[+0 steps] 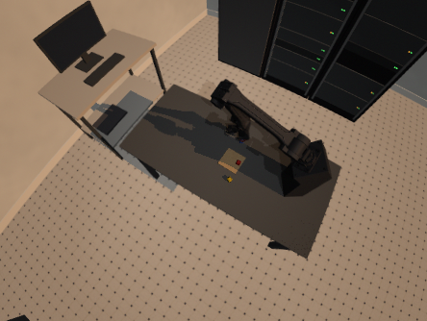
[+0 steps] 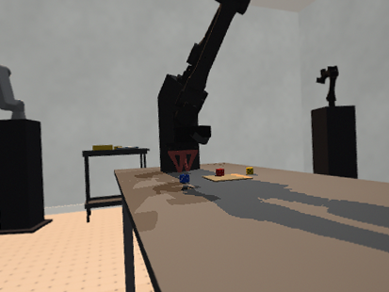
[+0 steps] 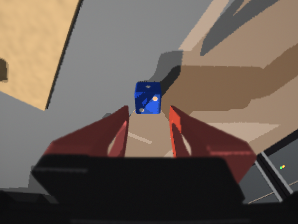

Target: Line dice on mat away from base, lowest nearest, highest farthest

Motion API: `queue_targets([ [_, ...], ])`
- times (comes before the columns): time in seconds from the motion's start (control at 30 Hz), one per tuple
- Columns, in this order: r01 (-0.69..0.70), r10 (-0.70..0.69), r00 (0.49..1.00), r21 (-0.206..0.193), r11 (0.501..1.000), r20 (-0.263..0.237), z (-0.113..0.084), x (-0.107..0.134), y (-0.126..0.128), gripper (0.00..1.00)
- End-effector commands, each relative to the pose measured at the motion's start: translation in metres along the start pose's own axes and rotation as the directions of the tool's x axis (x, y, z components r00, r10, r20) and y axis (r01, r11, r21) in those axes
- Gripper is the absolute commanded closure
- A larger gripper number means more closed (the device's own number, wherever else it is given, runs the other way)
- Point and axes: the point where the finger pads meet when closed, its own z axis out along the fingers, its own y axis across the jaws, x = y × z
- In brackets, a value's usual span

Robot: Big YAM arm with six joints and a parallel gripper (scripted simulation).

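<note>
Blue die (image 3: 148, 97) lies beyond the half-open, empty end effector (image 3: 148, 131); top view hides it.

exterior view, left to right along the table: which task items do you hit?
Red-fingered gripper, hanging open → small blue die on the table just below it → small red die on the flat tan mat → small yellow die, past the mat's right end.

Dark table (image 1: 202, 144) stood mid-room on a dotted tan floor (image 1: 120, 255). Beside it, a light desk (image 1: 72, 82) carried a monitor (image 1: 69, 36) and keyboard (image 1: 104, 69). Tall black server racks (image 1: 313, 43) with green lights lined the far side. Exterior view showed a black cart (image 2: 114, 151), a grey arm on a dark pedestal (image 2: 19, 173), and another pedestal (image 2: 334, 139).
</note>
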Motion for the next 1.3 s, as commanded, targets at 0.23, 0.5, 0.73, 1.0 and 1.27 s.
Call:
queue_targets([
  [0.23,0.006,-0.006,1.000,-0.001,1.000,0.007,0.0042,-0.0058,0.0037,0.61],
  [0.5,0.006,-0.006,1.000,-0.001,1.000,0.007,0.0042,-0.0058,0.0037,0.61],
  [0.73,0.006,-0.006,1.000,-0.001,1.000,0.007,0.0042,-0.0058,0.0037,0.61],
  [1.0,0.006,-0.006,1.000,0.000,1.000,0.007,0.0038,-0.0066,0.0036,0.61],
  [1.27,0.008,-0.008,1.000,0.004,1.000,0.012,0.0014,-0.0108,0.0030,0.61],
])
